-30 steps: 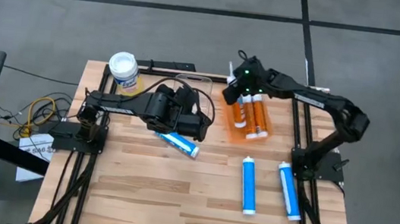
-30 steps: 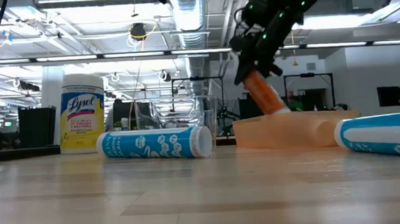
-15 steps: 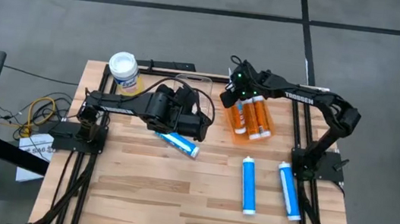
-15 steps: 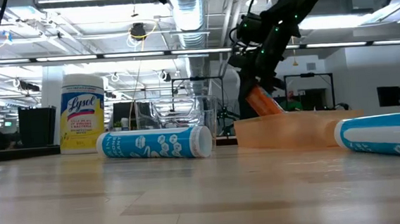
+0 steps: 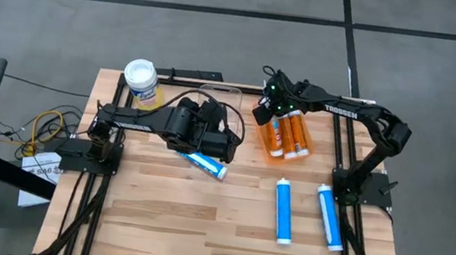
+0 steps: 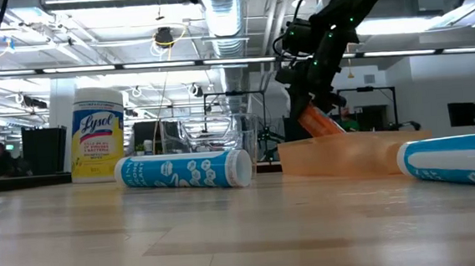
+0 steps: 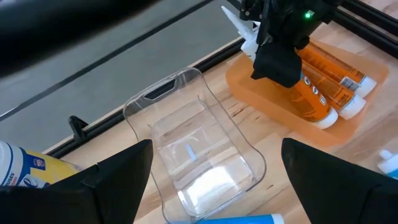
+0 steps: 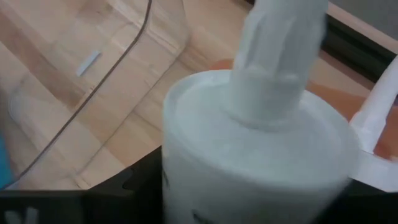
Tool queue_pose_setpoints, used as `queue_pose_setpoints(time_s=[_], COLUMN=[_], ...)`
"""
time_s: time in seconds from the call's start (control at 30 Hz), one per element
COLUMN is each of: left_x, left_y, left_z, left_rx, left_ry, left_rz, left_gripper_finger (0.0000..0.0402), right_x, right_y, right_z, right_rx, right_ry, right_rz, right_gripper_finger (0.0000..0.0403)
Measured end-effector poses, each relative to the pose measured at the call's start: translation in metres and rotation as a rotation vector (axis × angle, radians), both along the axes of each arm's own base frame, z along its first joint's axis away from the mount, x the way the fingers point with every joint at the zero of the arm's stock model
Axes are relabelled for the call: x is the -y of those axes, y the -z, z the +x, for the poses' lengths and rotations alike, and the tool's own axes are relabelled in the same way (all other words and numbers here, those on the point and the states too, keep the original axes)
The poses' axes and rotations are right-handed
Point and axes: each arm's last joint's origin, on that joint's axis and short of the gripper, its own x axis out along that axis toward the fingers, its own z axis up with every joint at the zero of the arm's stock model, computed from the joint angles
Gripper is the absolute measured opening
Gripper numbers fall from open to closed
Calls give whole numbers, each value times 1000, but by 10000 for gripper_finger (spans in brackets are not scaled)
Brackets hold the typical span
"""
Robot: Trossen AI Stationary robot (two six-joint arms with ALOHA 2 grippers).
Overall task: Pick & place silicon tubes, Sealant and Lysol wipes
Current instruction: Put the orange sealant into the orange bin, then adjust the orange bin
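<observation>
An orange sealant tube (image 6: 319,121) is being let go by the opening jaws of the right gripper (image 5: 268,108), its white nozzle end filling the right wrist view. Compared with a second ago, the tube is being lowered: it was hanging clear above the orange tray (image 5: 270,154) and is now being tipped down so that its lower end is reaching into the tray, beside the two orange tubes (image 5: 294,134) already lying there. From this it is judged that the placing is nearly done and the release is under way.

The left gripper (image 5: 219,144) is being held unmoved above a blue silicone tube (image 5: 204,162) beside the tray, its jaws spread wide and empty over the clear plastic bin (image 7: 193,155). Two more blue tubes (image 5: 284,209) are lying on the counter (image 5: 165,216) nearer than the tray. The Lysol wipes (image 5: 141,81) are standing upright well beyond the bin from the tray.
</observation>
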Motion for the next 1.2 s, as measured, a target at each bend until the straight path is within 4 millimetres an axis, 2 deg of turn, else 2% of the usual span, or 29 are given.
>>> queue_pose_setpoints(time_s=[0.33,0.73,1.03,1.2], left_x=[10,15,15,15], left_y=[0,0,0,0], left_z=[-1,-2,-2,-2], left_rx=[-1,-1,-1,-1], left_ry=[27,41,41,41], left_rz=[-1,-1,-1,-1], left_gripper_finger=[349,349,349,349], right_x=[0,0,-5,-12], right_y=[0,0,4,8], right_z=[0,0,-7,-14], right_rx=[1,-2,-80,-189], right_ry=[-2,-3,-10,-90], right_rz=[-1,2,49,83], right_gripper_finger=[255,256,255,255])
